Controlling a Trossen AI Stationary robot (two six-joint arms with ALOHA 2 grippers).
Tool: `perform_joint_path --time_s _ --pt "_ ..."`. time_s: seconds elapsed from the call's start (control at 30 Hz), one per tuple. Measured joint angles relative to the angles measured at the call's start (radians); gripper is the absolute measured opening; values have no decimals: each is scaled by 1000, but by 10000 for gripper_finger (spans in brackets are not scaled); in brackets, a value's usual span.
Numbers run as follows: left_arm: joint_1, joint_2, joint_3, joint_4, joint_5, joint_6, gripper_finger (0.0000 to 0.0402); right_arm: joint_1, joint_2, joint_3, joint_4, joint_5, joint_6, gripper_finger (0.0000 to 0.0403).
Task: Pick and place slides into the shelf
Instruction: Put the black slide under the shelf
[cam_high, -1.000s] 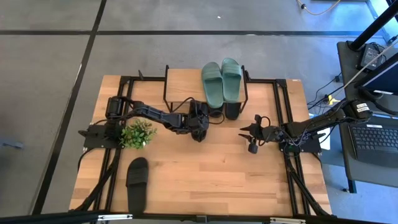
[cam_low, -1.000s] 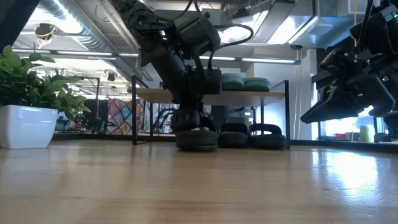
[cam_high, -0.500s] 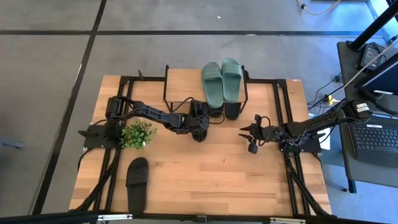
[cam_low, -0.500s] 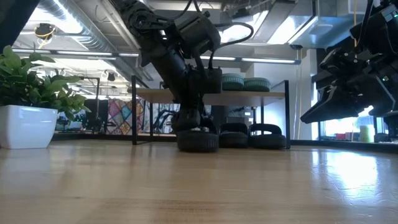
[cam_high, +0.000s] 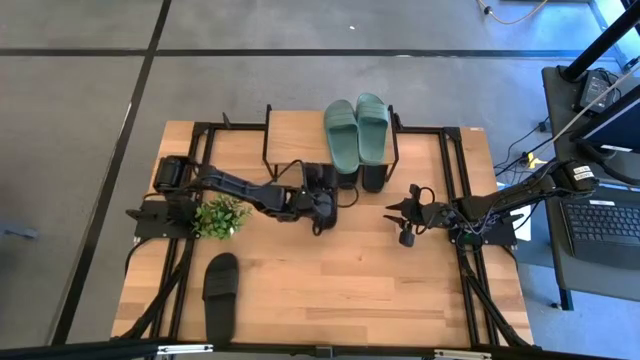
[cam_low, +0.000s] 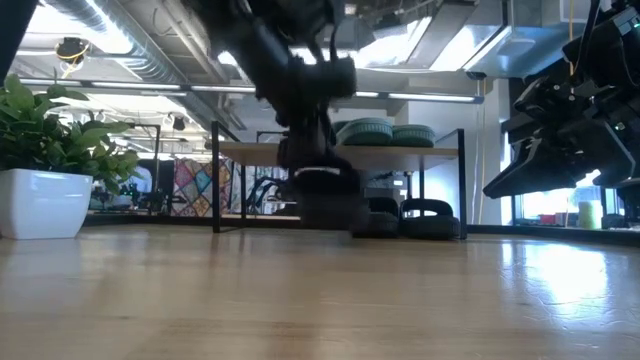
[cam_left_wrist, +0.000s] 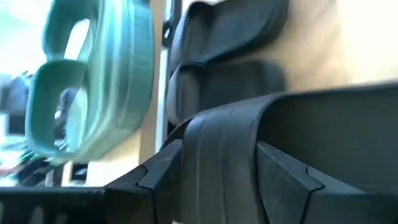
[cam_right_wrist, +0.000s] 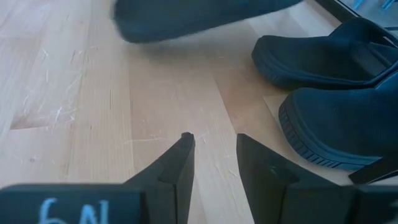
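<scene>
- Green pair of slides (cam_high: 357, 130): done, side by side on the shelf (cam_high: 295, 135) top, right half (seen also in low view (cam_low: 390, 131) on the plank).
- Black slides under the shelf: heels of at least two poke out at the near edge below the green pair (cam_high: 372, 178); low view shows dark slides in a row on the tabletop between the shelf legs (cam_low: 425, 217). A third seems to be just left of them, held up in the left gripper, but exact count can't be told from above (arm covers it).
- Left wrist view backs this: black slides lie ahead on the wood (cam_left_wrist: 230, 31), green one (cam_left_wrist: 99, 81) on the level above.
- Another black slide (cam_high: 220, 290) not yet placed: lies alone at near-left of the table (cam_high: 400, 290), well apart from the shelf.
- Left gripper (cam_high: 322, 205): at the shelf's near edge, just beside the tucked black slides, fingers on either side of a black slide's strap, holding it up off the table.
- Right gripper (cam_high: 403, 222): waits over the table right of the shelf, fingers (cam_right_wrist: 180, 163) a little apart, nothing between them.
- Plant (cam_high: 222, 214) stands left of centre, between left arm base and the stray slide.
- Judgement: approx four of six in; left to do is place the held black slide, then fetch the near-left black slide and slot it in.
</scene>
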Motion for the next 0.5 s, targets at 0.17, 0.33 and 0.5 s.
perform_joint_path --time_s 0.17,0.33,0.5 --pt "-21 -45 1 -22 -38 -2 181 0 0 0 0 0 1 122" --pt "-23 -56 1 -30 -45 -18 181 0 0 0 0 0 2 122" --pt "-23 -56 1 -32 -44 -26 181 0 0 0 0 0 1 122"
